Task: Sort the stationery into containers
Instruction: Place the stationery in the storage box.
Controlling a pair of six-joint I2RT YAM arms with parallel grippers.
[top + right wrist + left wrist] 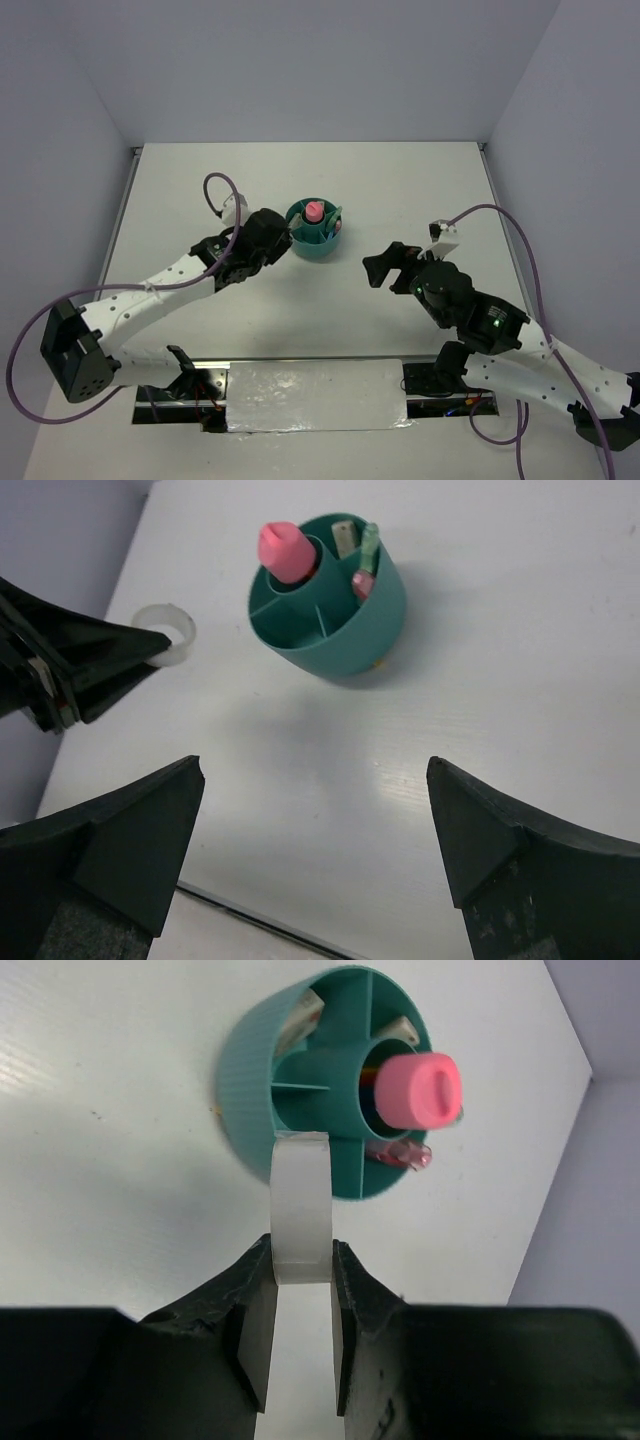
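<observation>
The round teal organiser stands at the table's middle; it also shows in the left wrist view and the right wrist view. A pink tube stands in its central cup. A pink and a green capsule piece and a beige eraser lie in its ring compartments. My left gripper is shut on the clear tape ring, held just beside the organiser's left wall. My right gripper is open and empty, to the right of the organiser.
Grey walls close the table on three sides. A metal plate lies at the near edge between the arm bases. Purple cables loop over both arms.
</observation>
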